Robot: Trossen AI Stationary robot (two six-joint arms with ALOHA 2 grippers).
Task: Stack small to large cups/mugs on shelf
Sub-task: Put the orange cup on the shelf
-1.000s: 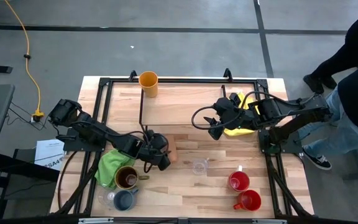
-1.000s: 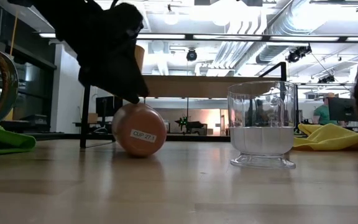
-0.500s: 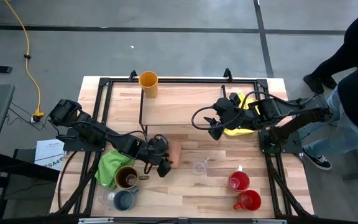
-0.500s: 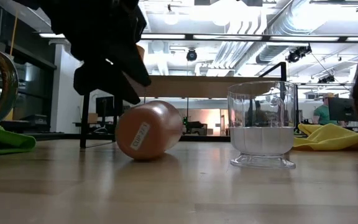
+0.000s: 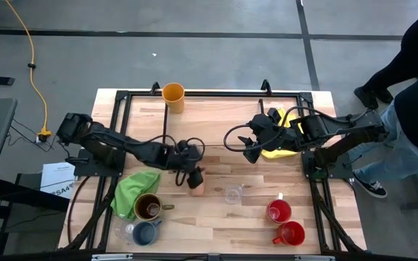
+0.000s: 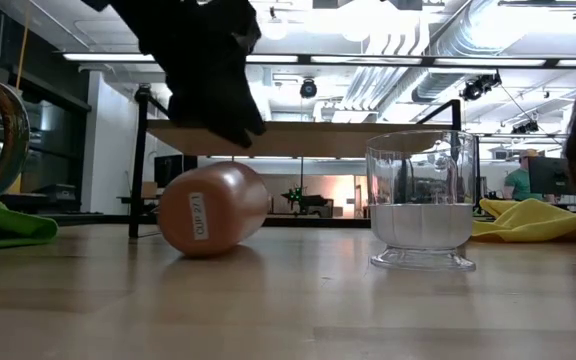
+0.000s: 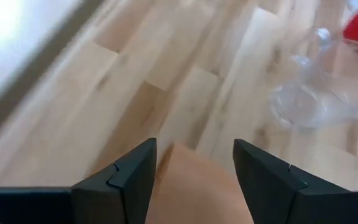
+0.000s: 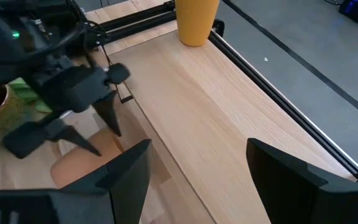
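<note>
The table (image 5: pixel 216 217) is a light-wood top inside a black frame. The shelf (image 5: pixel 223 123), a smaller light-wood board on thin black legs, occupies the far middle of the table; in the low view its board (image 6: pixel 308 138) spans above the tan cup.

The left arm reaches from the left edge toward the table centre. The left gripper (image 5: pixel 194 174) sits directly over the tan cup (image 5: pixel 196 184), fingers spread, one to each side of the cup; in the left wrist view the cup (image 7: pixel 194 186) shows between the two fingers (image 7: pixel 132 171). Contact cannot be determined. The tan cup (image 6: pixel 211 208) lies on its side on the tabletop, just in front of the shelf.

The right arm waits over the right end of the shelf. The right gripper (image 5: pixel 251 151) is spread wide and holds nothing.

The green cloth (image 5: pixel 133 190) lies at near left. The yellow cloth (image 5: pixel 280 148) lies under the right arm.

Remaining vessels:
- yellow-orange cup (image 5: pixel 173 96): upright, far left corner of the shelf
- brown mug (image 5: pixel 148 207): beside the green cloth
- blue-grey mug (image 5: pixel 145 233): near edge, left
- two red mugs (image 5: pixel 279 211): near right
- clear glass (image 5: pixel 231 193): upright, near the tan cup
</note>
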